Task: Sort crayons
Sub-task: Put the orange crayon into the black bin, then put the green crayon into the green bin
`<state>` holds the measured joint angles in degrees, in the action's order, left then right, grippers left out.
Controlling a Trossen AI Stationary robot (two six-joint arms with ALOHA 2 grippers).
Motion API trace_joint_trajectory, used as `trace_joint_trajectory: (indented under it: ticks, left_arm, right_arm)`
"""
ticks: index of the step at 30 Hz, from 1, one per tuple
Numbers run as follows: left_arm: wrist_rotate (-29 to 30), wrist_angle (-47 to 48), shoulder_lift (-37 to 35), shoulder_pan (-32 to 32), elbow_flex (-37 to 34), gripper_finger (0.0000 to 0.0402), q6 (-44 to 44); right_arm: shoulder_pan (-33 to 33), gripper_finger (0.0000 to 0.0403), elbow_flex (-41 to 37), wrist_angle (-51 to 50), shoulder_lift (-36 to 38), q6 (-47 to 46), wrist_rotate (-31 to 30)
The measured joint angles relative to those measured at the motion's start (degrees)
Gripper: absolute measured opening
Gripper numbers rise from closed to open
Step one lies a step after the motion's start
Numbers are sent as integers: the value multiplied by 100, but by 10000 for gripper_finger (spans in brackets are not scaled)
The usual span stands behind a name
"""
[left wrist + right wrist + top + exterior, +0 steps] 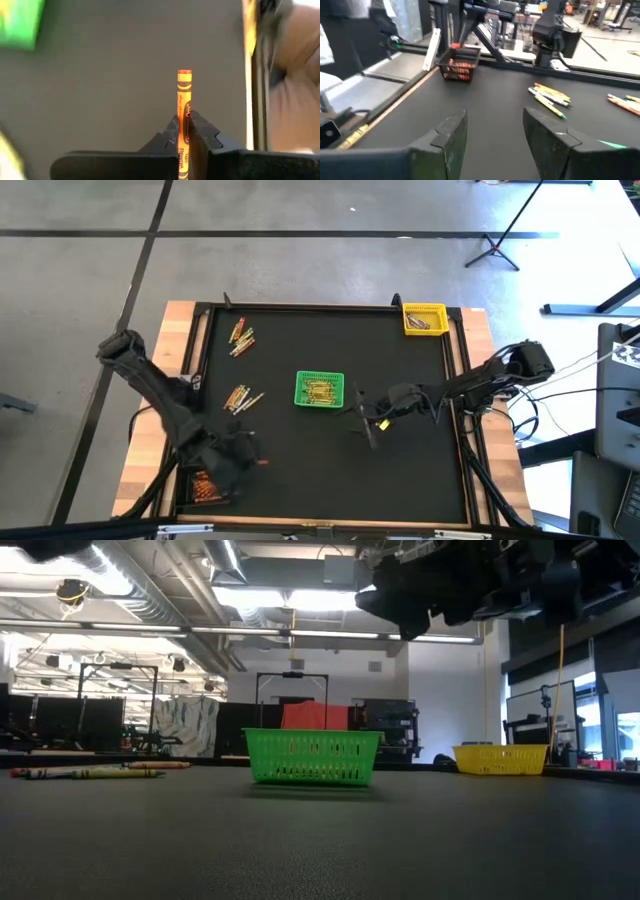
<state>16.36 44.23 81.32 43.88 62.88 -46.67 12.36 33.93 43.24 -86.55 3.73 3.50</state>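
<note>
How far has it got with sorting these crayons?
Partly done. The green basket, the yellow basket and a dark basket by the left arm already hold crayons. In hand: the left gripper is shut on an orange crayon; the right gripper hangs open over the mat. Left: two loose crayon piles on the mat.

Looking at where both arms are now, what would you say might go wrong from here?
The left gripper pinches an orange crayon around its middle, part of it sticking out, so it may pivot or slip before reaching the black basket. The open right gripper hangs beside the green basket and might nudge it. Loose crayons lie bunched, so a grab may catch two.
</note>
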Motion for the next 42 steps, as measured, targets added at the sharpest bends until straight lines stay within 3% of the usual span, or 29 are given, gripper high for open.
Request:
trace_joint_trajectory:
  ticks: [4, 9, 17, 28, 35, 42]
  left_arm:
    - [-777, 836, 2, 628, 14, 1, -1680]
    - [-1205, 796, 6, 1384, -502, 0, -3224]
    - [-1313, -154, 11, 1833, -1331, 10, -4302]
    - [-1521, -139, -167, 1503, -1094, 91, -4133]
    - [363, -123, -509, 709, -705, 89, -3030]
    - [784, -58, -347, -562, -704, 88, -1725]
  right_arm:
    - [0, 189, -2, -526, 351, 205, -395]
    - [0, 189, -2, -896, 625, 514, -701]
    - [-4, 189, -2, -758, 723, 1044, -955]
    - [-42, 189, -2, -832, 728, 961, -957]
    - [-39, 189, -2, -911, 728, 817, -1079]
    - [-37, 189, -2, -1181, 745, 536, -1499]
